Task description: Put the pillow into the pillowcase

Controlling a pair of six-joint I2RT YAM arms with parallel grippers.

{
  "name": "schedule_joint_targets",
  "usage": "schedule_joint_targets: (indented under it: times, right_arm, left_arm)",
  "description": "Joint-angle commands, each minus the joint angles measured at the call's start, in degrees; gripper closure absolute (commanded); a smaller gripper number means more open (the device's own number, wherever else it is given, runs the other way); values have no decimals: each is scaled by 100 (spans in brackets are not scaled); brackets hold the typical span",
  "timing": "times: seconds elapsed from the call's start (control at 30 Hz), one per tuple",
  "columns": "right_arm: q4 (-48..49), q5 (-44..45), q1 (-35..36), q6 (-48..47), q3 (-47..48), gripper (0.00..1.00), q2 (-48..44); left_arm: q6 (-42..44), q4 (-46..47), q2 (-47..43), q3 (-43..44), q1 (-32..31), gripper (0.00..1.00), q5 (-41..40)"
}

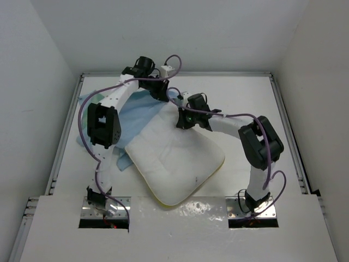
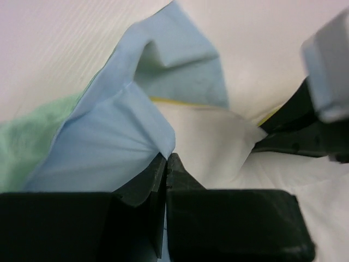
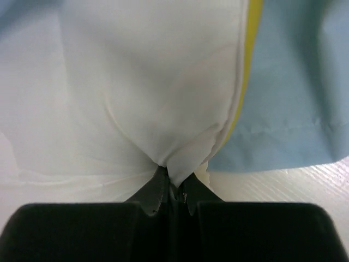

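The white quilted pillow (image 1: 177, 158) lies across the table's middle, its yellow edge showing at the near side. The light blue pillowcase (image 1: 136, 112) lies under its far-left end, with a sea-green part at the left. My left gripper (image 1: 160, 90) is shut on the pillowcase's blue edge (image 2: 117, 136), beside the pillow's corner (image 2: 207, 139). My right gripper (image 1: 185, 117) is shut on the pillow's far corner; white fabric (image 3: 152, 93) bunches between its fingers (image 3: 173, 183). The blue pillowcase (image 3: 289, 93) lies just left of that corner, past the yellow seam (image 3: 252, 49).
The white table (image 1: 245, 103) has raised rails along its left, right and far sides. White walls enclose it. Both arms' purple cables loop above the cloth. The right gripper's black body (image 2: 305, 125) shows in the left wrist view.
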Motion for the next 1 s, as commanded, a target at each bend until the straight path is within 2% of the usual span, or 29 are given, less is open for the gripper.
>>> schedule_joint_targets:
  times: [0.0, 0.1, 0.2, 0.23, 0.27, 0.33, 0.43, 0.53, 0.57, 0.63, 0.67, 0.7, 0.73, 0.77, 0.8, 0.87, 0.97]
  right_arm:
    - [704, -36, 482, -678, 429, 100, -779]
    - [2206, -116, 501, -187, -69, 100, -1245]
    - [3286, 349, 396, 200, -256, 100, -1421]
    - [3526, 507, 317, 375, -282, 100, -1404]
    - [3737, 700, 246, 838, -283, 100, -1352]
    - [4283, 1192, 18, 1184, -169, 100, -1045]
    - [4170, 2500, -9, 1710, 86, 100, -597]
    - [3601, 3916, -62, 2377, 235, 100, -271]
    - [2911, 4136, -166, 2537, 323, 100, -201]
    - [2353, 4323, -298, 2697, 482, 100, -78]
    - [2185, 4245, -412, 2619, 456, 100, -77]
    - [2201, 3687, -492, 2453, 377, 95, -60]
    - [2236, 3247, -571, 1912, 368, 74, -51]
    - [2132, 2825, -676, 1654, 376, 24, -51]
    - [1939, 2516, -694, 1408, 472, 14, -86]
    - [1289, 2022, -703, 626, 535, 1, -270]
    - [630, 1696, -730, -167, 482, 4, -551]
  left_arm:
    - [526, -39, -717, 766, -370, 100, 1104]
    - [991, -678, -709, 1006, -379, 100, 1649]
    - [1597, -1442, -691, 954, -423, 100, 1799]
    - [1999, -1664, -700, 919, -440, 100, 1799]
    - [2185, -1831, -717, 884, -510, 100, 1817]
    - [2502, -2306, -709, 805, -589, 100, 1834]
    - [2977, -2693, -717, 708, -712, 100, 2254]
    - [2899, -2703, -761, 541, -800, 100, 2362]
    - [2917, -2712, -779, 497, -818, 100, 2249]
    - [2943, -2712, -788, 462, -810, 100, 1828]
    - [2917, -2712, -788, 453, -792, 97, 1678]
    - [2873, -2703, -779, 462, -766, 72, 1546]
    - [2847, -2703, -762, 496, -687, 55, 1362]
    - [2786, -2668, -761, 540, -634, 44, 1281]
    - [2559, -2616, -761, 593, -555, 10, 1211]
    - [2173, -2415, -883, 769, -239, 4, 1096]
    - [1496, -1371, -1270, 235, 367, 3, 588]
